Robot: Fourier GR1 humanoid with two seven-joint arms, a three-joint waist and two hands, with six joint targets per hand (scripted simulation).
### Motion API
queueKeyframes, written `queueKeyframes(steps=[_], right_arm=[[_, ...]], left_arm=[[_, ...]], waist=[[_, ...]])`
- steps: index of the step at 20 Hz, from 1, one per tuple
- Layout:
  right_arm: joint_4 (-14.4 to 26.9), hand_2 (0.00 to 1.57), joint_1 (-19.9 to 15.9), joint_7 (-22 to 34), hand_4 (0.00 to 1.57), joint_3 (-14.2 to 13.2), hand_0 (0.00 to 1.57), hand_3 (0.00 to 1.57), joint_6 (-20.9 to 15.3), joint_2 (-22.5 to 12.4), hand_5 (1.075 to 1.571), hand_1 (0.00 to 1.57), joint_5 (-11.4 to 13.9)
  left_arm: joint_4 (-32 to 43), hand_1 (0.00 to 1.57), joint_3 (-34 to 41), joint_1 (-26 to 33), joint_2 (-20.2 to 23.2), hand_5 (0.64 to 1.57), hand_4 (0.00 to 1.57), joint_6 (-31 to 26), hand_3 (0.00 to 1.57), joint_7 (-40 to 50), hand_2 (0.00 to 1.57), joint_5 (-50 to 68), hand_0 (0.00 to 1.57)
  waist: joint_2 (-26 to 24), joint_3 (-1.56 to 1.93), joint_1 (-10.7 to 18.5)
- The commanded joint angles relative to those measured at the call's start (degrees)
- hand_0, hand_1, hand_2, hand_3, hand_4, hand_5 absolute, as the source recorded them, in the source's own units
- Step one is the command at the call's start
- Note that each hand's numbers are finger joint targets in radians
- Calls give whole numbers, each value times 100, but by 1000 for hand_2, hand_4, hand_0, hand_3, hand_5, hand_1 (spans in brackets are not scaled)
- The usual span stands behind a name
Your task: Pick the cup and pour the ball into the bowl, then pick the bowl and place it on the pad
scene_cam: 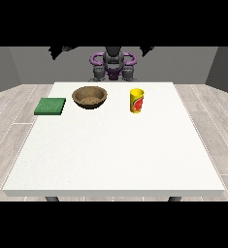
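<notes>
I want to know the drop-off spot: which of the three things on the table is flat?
The green pad, at the view's left. It lies flat on the table, while the wooden bowl and yellow cup stand taller.

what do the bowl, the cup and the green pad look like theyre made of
Bowl: probably wood, matte brown with a speckled, grainy inside.
Cup: looks like plastic or coated paper, smooth bright yellow with a red printed mark; hard to say which.
Pad: flat, dull green, perhaps foam or cloth, with no shine.
</notes>
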Motion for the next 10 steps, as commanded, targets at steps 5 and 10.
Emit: queueKeyframes(steps=[5, 10], right_arm=[[417, 0, -752, -609, 272, -64, 0, 0, 69, -21, 1570, 0, 63], [632, 0, -1168, -873, 181, -174, 0, 0, -54, -72, 1571, 0, 167]], left_arm=[[1103, 0, 806, -1044, 302, 1481, 0, -279, 0, -1173, 0, -8, 0], [2021, 0, 1174, -1330, 399, 1464, 0, -414, 0, -2229, 0, 4, 0]], waist=[[1025, -1, -82], [1481, -2, -135]])
